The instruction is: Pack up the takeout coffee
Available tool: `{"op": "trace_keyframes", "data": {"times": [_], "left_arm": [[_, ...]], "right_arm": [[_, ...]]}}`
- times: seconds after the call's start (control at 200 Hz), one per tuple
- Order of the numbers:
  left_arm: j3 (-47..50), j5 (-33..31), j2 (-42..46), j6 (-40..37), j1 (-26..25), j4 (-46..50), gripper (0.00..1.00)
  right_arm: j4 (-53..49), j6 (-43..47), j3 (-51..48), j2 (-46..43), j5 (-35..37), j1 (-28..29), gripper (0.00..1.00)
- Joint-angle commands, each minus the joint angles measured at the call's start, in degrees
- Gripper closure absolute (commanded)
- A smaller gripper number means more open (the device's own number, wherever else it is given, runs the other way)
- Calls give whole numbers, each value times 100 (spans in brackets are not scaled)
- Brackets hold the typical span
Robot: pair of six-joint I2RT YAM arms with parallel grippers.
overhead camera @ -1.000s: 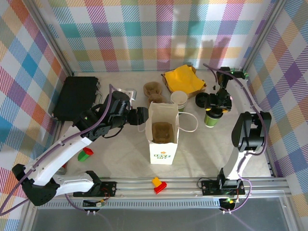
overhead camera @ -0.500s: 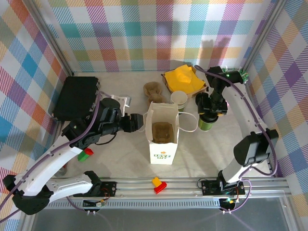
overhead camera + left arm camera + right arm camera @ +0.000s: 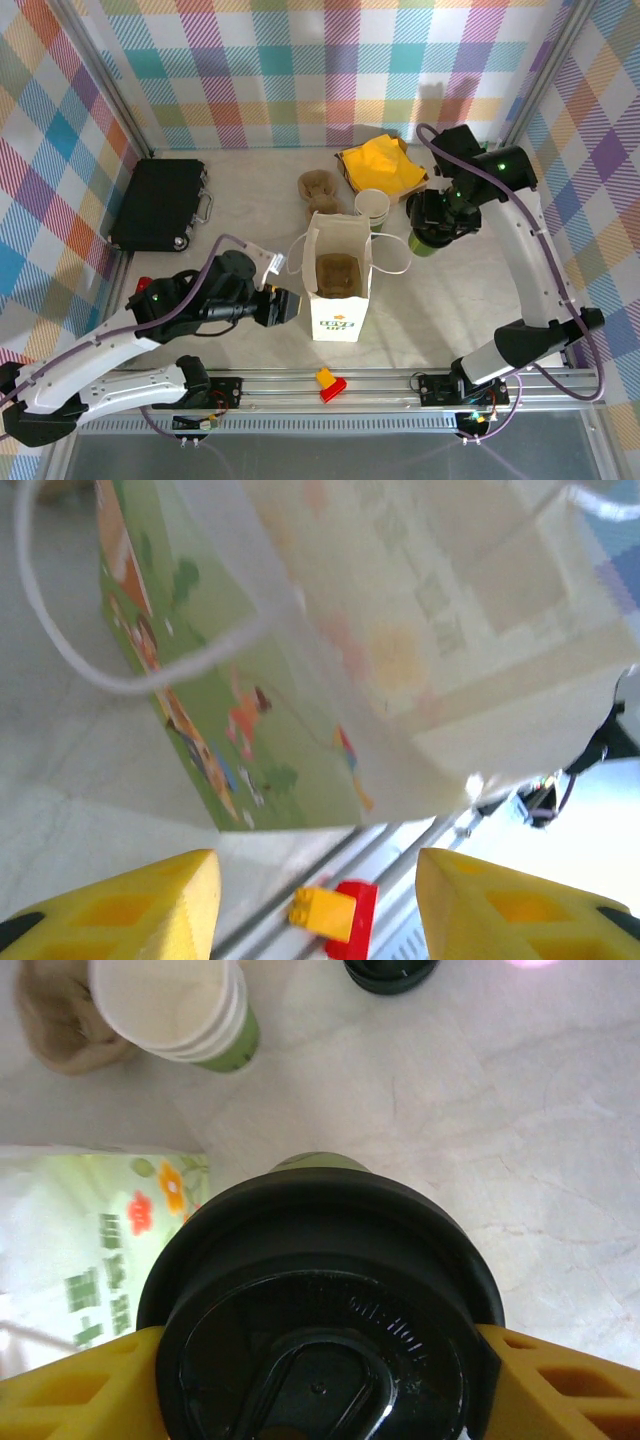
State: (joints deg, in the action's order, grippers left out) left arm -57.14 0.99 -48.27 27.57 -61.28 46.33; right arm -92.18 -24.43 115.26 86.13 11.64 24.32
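Note:
The takeout coffee [image 3: 320, 1310], a green cup [image 3: 424, 241] with a black lid, is held off the table just right of the white paper bag [image 3: 340, 300]. My right gripper [image 3: 437, 222] is shut on it, with yellow fingers [image 3: 70, 1385] pressed against both sides of the lid. The bag stands upright and open, with a brown item [image 3: 338, 272] inside. My left gripper [image 3: 284, 306] is held up beside the bag's left front corner. Its yellow fingers [image 3: 120, 905] stand apart with nothing between them, facing the printed bag wall [image 3: 300, 680].
A stack of cream cups [image 3: 372, 207] stands behind the bag, next to a brown cardboard holder [image 3: 319, 187] and yellow napkins [image 3: 382, 165]. A black case [image 3: 160, 202] lies back left. A yellow and red brick [image 3: 328, 383] rests on the front rail. A spare black lid [image 3: 390, 970] lies on the table.
The right arm lifted the coffee and carried it left toward the bag. The left arm drew back toward the near edge, down the bag's left side, its jaws narrowing.

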Motion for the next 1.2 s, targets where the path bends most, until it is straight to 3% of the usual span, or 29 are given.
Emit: {"op": "trace_keyframes", "data": {"times": [0.0,0.225,0.6,0.8,1.195], "left_arm": [[338,43,136,1,-329,-263,49],[1172,19,426,-191,-517,-1023,50],[1634,-140,-423,-459,-543,-2164,52],[1715,-152,-834,-560,-543,-2619,54],[1629,-364,-1522,-569,-543,-3262,57]], "right_arm": [[-1012,-281,360,-59,115,185,33],[-1012,-325,869,-18,-45,288,34],[-1011,-530,1835,309,-430,682,36],[-1012,-741,2150,507,-507,1207,36],[-1012,-1204,1578,574,-229,2484,37]]}}
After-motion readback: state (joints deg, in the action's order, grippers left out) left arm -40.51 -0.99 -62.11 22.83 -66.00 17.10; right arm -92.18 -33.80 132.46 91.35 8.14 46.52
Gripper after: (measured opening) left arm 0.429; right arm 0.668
